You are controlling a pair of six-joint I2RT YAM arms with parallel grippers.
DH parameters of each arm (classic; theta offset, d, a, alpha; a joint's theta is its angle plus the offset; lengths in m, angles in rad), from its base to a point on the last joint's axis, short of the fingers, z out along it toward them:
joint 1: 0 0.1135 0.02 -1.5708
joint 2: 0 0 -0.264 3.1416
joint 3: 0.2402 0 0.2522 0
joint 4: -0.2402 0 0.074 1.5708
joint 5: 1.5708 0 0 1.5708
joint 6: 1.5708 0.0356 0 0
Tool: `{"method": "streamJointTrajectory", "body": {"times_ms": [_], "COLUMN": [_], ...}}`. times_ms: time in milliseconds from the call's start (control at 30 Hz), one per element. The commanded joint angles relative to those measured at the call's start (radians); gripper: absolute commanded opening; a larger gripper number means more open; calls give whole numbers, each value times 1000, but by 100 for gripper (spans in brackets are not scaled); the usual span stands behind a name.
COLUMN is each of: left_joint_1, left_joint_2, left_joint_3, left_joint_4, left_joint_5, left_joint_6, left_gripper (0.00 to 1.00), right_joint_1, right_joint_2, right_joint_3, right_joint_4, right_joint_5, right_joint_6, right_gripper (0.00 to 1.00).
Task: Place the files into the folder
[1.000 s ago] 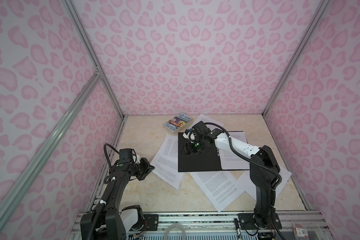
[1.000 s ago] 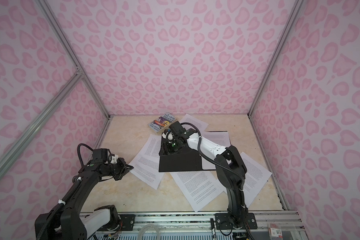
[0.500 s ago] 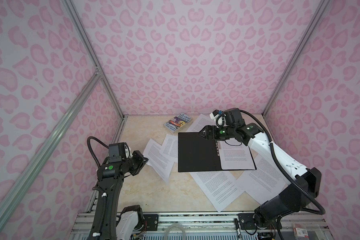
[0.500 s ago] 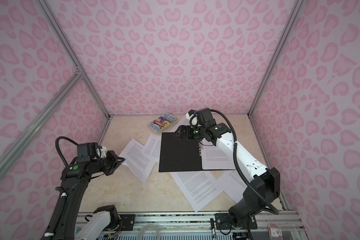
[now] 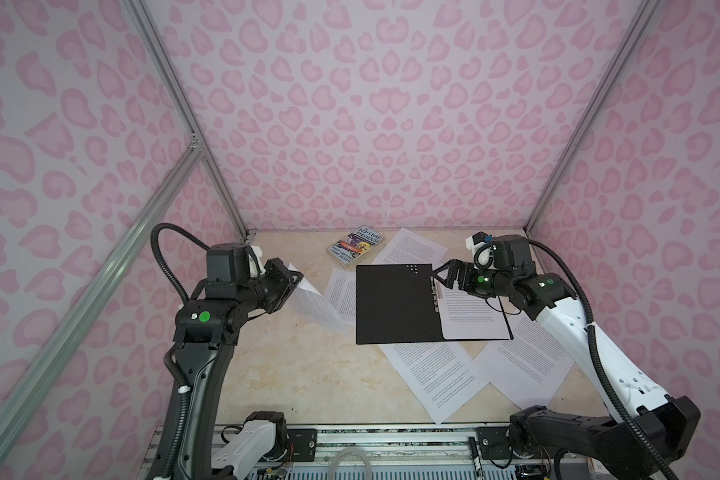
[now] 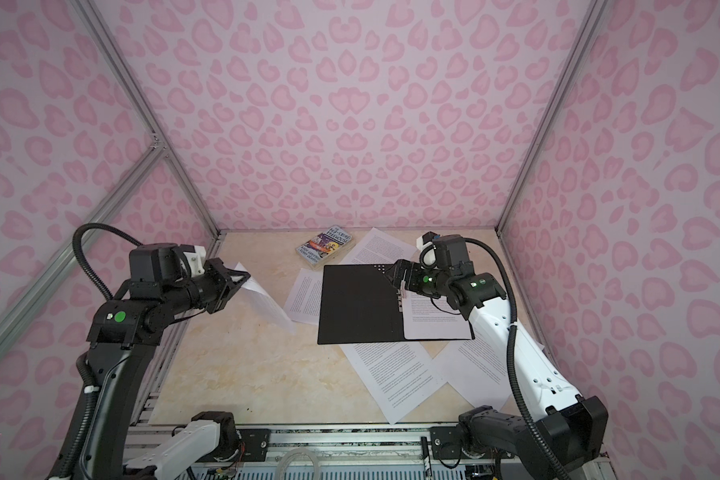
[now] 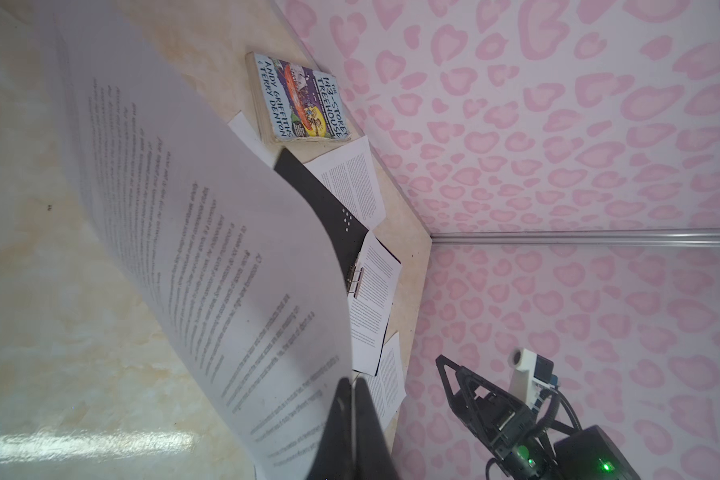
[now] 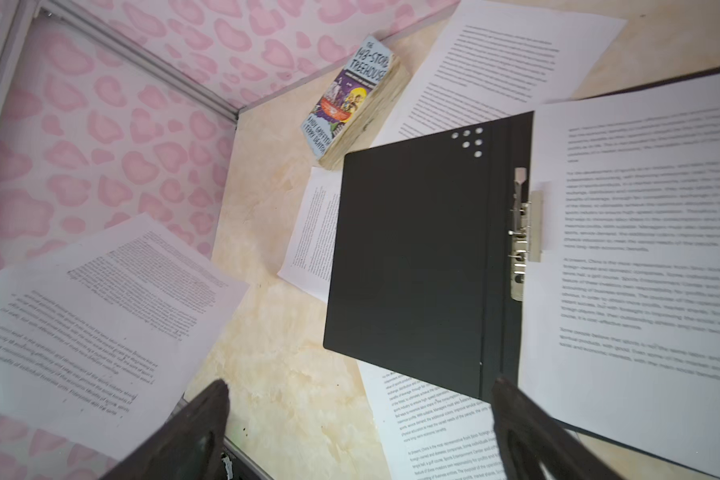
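The folder (image 5: pixel 395 303) lies open in mid-table, black inside, with a metal clip (image 5: pixel 435 293) at its spine and one printed sheet (image 5: pixel 472 316) on its right half. My left gripper (image 5: pixel 299 276) is shut on the edge of another sheet (image 5: pixel 314 305) of the files, held up off the table left of the folder. In the left wrist view its jaws (image 7: pixel 352 386) pinch that sheet (image 7: pixel 184 228). My right gripper (image 5: pixel 438 275) hovers open above the far end of the spine; its wrist view shows nothing between the jaws (image 8: pixel 360 384) over the folder (image 8: pixel 412 257).
A colourful paperback book (image 5: pixel 355 249) lies at the back by the wall. Loose sheets lie behind the folder (image 5: pixel 412 247), under its left edge (image 5: pixel 341 293), and in front of it (image 5: pixel 433 374) (image 5: pixel 528 365). Pink walls close three sides.
My right gripper left the folder's left flap, moved right to the far end of the spine and opened wide. My left gripper lifted its sheet up off the table.
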Motion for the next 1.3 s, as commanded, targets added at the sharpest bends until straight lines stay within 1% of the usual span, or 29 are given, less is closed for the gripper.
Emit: {"method": "streamJointTrajectory", "body": {"times_ms": [0,200,300,433,533,667,800,867,933,1000,1133,1267], "left_joint_1": [-43,-150,-224,-351,-434,-526,-565,-577,-582,-579,-564,-521], "left_joint_2": [97,383,531,717,819,885,888,867,831,804,791,782], "left_joint_3": [78,304,445,662,787,887,875,811,691,570,356,144], "left_joint_4": [28,65,91,102,140,219,313,400,515,579,640,723], "left_joint_5": [-21,-19,19,86,147,215,291,320,331,316,298,253], "left_joint_6": [18,94,97,103,65,23,-15,-58,-126,-164,-188,-209], "left_gripper": [4,3,3,3,3,4,4,4,4,4,4,4], "right_joint_1": [-33,-100,-152,-216,-246,-296,-320,-320,-322,-326,-331,-324], "right_joint_2": [23,66,80,83,82,82,112,126,128,119,94,86], "right_joint_3": [9,54,55,58,70,71,66,65,68,67,68,5], "right_joint_4": [41,-14,-38,-50,-70,-77,-55,-39,-34,-34,-68,-64], "right_joint_5": [-36,-8,4,11,40,66,68,65,71,98,125,77], "right_joint_6": [23,41,64,97,110,128,149,170,189,195,183,181], "right_gripper": [97,97,95,92,92,91,91,90,90,89,89,89]}}
